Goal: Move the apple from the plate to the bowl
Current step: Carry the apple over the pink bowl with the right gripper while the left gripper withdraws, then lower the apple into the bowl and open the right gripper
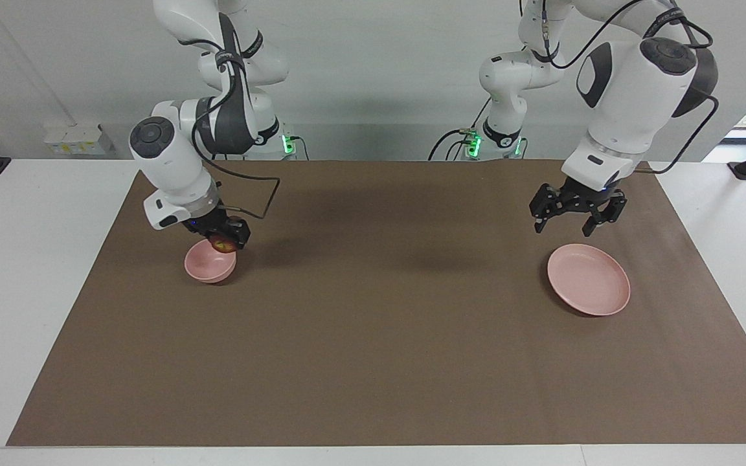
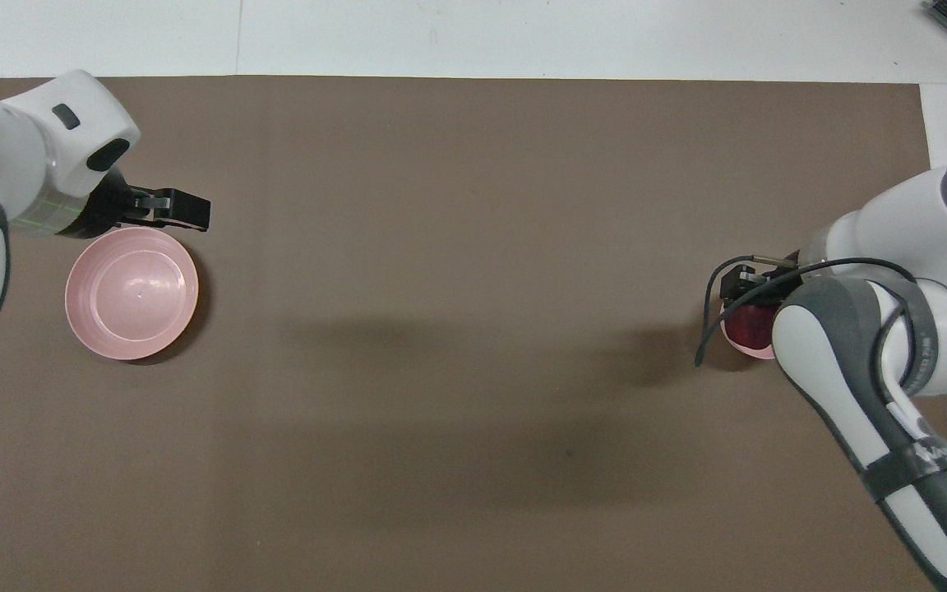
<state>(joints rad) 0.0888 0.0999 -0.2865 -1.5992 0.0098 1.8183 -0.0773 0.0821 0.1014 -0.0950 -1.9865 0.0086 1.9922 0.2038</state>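
one right tool [image 1: 225,241] grips the apple [image 1: 222,244] over the bowl [image 1: 208,265]; left tool [image 1: 574,213] spread.

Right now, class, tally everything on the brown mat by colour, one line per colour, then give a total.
Pale pink: 2, the plate with nothing on it, and the bowl.
Dark red: 1, the apple, held by the right gripper at the bowl's rim.
Total: 3.
The left gripper is moving, open, over the mat beside the plate.
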